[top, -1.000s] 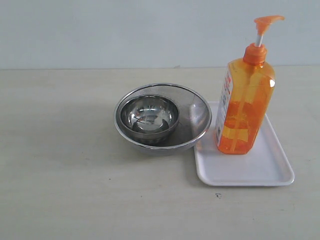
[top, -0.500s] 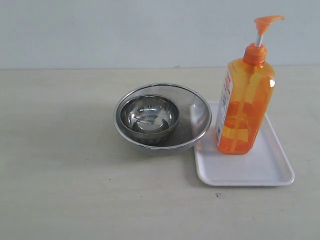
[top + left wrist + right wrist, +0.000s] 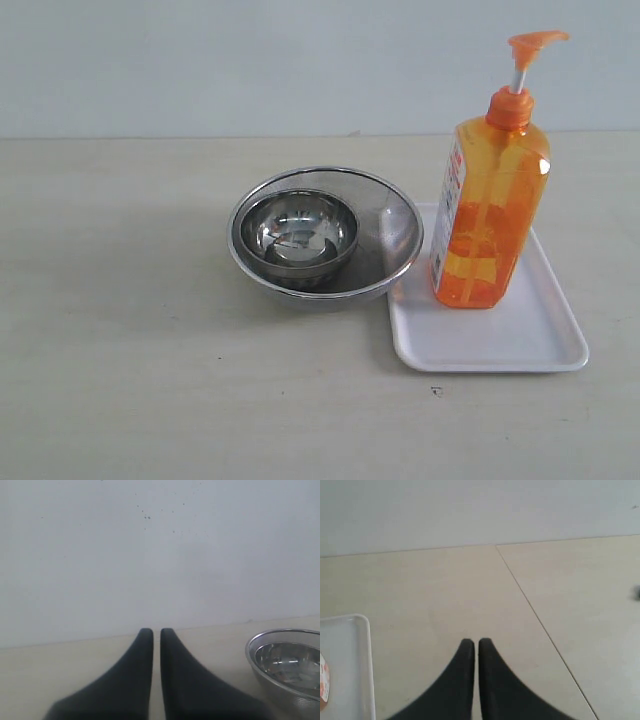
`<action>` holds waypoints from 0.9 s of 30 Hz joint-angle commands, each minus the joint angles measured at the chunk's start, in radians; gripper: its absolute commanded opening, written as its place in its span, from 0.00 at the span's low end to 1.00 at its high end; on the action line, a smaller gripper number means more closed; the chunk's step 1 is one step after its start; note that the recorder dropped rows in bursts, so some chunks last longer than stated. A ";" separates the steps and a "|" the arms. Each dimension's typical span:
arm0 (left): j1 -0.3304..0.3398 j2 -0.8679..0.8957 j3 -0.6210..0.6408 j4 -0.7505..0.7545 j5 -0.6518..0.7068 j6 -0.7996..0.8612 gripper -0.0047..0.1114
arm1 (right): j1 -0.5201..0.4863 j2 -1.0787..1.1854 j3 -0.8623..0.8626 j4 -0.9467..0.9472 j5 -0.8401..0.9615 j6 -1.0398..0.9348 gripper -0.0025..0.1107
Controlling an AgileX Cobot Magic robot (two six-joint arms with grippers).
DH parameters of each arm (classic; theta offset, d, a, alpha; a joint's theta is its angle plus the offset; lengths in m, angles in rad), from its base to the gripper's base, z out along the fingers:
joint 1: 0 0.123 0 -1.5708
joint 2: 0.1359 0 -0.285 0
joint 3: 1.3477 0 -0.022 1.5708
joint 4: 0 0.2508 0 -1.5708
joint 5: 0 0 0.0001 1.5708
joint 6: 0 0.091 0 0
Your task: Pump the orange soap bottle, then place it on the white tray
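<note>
The orange soap bottle (image 3: 489,215) stands upright on the white tray (image 3: 500,345) at the right of the table, its pump head (image 3: 533,43) raised on the white stem. Neither arm shows in the exterior view. My left gripper (image 3: 156,632) is shut with nothing in it, well above the bare table. My right gripper (image 3: 476,642) is also shut and empty; a corner of the white tray (image 3: 350,622) and a sliver of the bottle's label (image 3: 323,682) show at the edge of the right wrist view.
Two nested steel bowls (image 3: 325,238) sit just left of the tray, the large one touching or overlapping its rim. The large bowl (image 3: 286,662) also appears in the left wrist view. A pale wall rises behind the table.
</note>
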 commanded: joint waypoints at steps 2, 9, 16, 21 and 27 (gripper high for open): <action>0.003 -0.007 0.005 -0.022 0.007 -0.009 0.08 | -0.003 -0.006 -0.001 -0.004 -0.010 0.001 0.02; 0.005 -0.009 0.005 -0.022 0.056 -0.011 0.08 | -0.003 -0.006 -0.001 -0.004 -0.010 0.001 0.02; 0.044 -0.061 0.005 -0.030 0.144 -0.020 0.08 | -0.003 -0.006 -0.001 -0.004 -0.010 0.001 0.02; 0.051 -0.126 0.005 -0.030 0.216 -0.020 0.08 | -0.003 -0.006 -0.001 -0.004 -0.012 0.001 0.02; 0.051 -0.142 0.005 -0.030 0.311 -0.031 0.08 | -0.003 -0.006 -0.001 -0.004 -0.012 0.001 0.02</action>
